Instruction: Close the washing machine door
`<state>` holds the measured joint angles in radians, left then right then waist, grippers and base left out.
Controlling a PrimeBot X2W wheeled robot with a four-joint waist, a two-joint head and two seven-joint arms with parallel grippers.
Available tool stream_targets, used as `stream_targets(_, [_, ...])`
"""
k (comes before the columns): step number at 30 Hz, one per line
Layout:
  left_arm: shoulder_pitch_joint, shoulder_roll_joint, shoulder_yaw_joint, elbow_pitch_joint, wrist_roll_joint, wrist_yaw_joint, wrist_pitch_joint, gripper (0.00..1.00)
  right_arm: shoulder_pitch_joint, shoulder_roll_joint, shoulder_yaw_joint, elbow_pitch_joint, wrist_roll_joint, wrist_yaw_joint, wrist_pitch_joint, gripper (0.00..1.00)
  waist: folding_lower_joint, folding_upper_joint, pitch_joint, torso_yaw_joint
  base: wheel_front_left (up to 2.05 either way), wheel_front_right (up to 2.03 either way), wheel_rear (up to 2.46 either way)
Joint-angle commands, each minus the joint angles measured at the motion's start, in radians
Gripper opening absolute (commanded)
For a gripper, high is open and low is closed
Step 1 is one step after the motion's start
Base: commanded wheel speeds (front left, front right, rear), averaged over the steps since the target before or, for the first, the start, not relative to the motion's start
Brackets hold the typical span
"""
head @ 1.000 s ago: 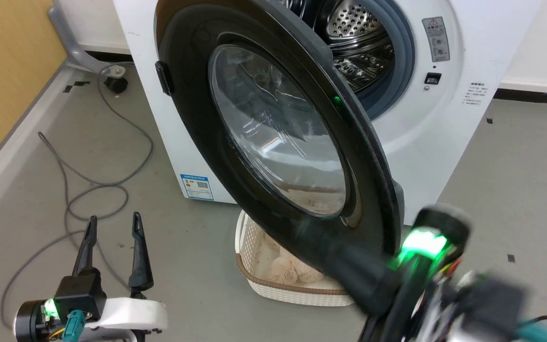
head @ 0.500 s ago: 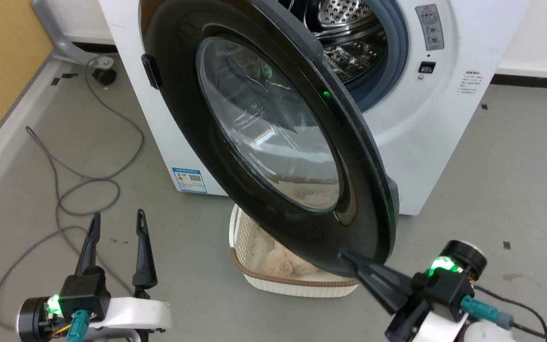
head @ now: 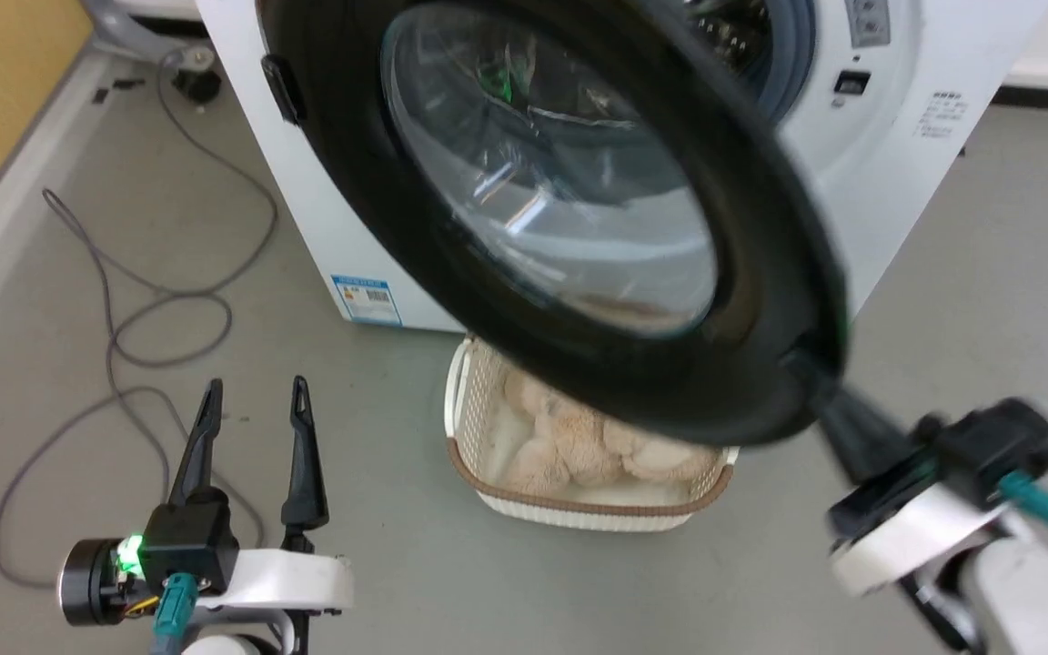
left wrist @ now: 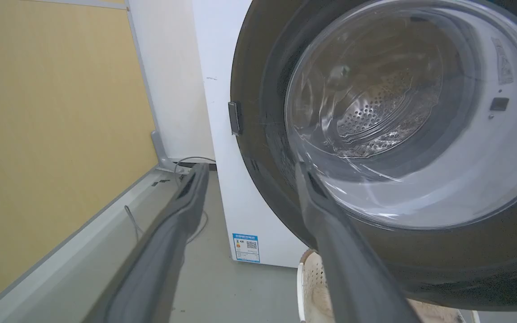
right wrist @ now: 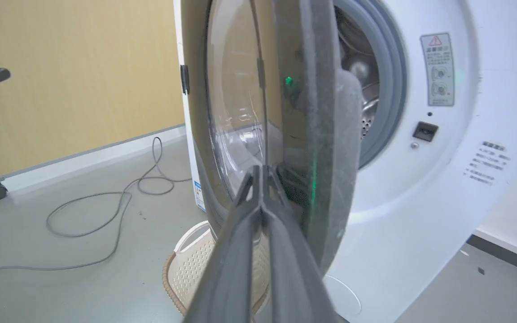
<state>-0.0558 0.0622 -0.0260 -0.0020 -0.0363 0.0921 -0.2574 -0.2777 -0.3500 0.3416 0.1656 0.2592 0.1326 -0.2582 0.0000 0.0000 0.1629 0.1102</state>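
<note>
The washing machine door (head: 760, 273), glossy black with a clear bulging window, stands partly open in front of the white washing machine (head: 897, 182). It covers most of the drum opening in the head view. My right gripper (head: 813, 380) is shut, holding nothing, and its tips rest on the door's lower right rim. In the right wrist view the closed gripper (right wrist: 260, 175) touches the door (right wrist: 326, 148) on its outer face, near the edge. My left gripper (head: 256, 396) is open, low on the left and apart from the door. The left wrist view shows that gripper (left wrist: 249, 168) spread before the door (left wrist: 258, 134).
A white woven basket (head: 579, 514) with a beige plush toy sits on the floor under the door. A grey cable (head: 124, 337) loops over the floor on the left. A yellow wall panel (left wrist: 52, 134) lies beyond it. A grey-blue gasket (right wrist: 393, 89) rings the opening.
The door has swung closer to the machine, covering more of the drum opening. My right gripper has moved right with the door's rim. The head camera has also shifted.
</note>
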Motion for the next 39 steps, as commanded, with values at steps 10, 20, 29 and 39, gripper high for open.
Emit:
stream_targets(10, [-0.084, -0.008, -0.034, -0.014, 0.005, -0.001, -0.004, 1.00, -0.181, 0.042, -0.204, 0.129, -0.091, -0.002, -0.004, 0.00, 0.0000, 0.0000, 0.129, 0.014, 0.00, 0.00, 0.00])
stream_targets(20, [-0.145, -0.011, -0.060, -0.015, -0.007, 0.009, -0.004, 1.00, -0.430, 0.014, -0.286, 0.330, -0.156, -0.002, -0.004, 0.00, 0.0000, 0.0000, 0.209, 0.048, 0.00, 0.00, 0.00])
stream_targets(29, [-0.154, -0.012, -0.065, -0.017, -0.016, 0.020, -0.004, 1.00, -0.571, 0.007, -0.329, 0.496, -0.182, -0.002, -0.004, 0.00, 0.0000, 0.0000, 0.220, 0.059, 0.00, 0.00, 0.00])
stream_targets(39, [-0.159, -0.012, -0.067, -0.016, -0.025, 0.029, -0.004, 1.00, -0.641, 0.045, -0.374, 0.589, -0.227, -0.002, -0.004, 0.00, 0.0000, 0.0000, 0.226, 0.056, 0.00, 0.00, 0.00])
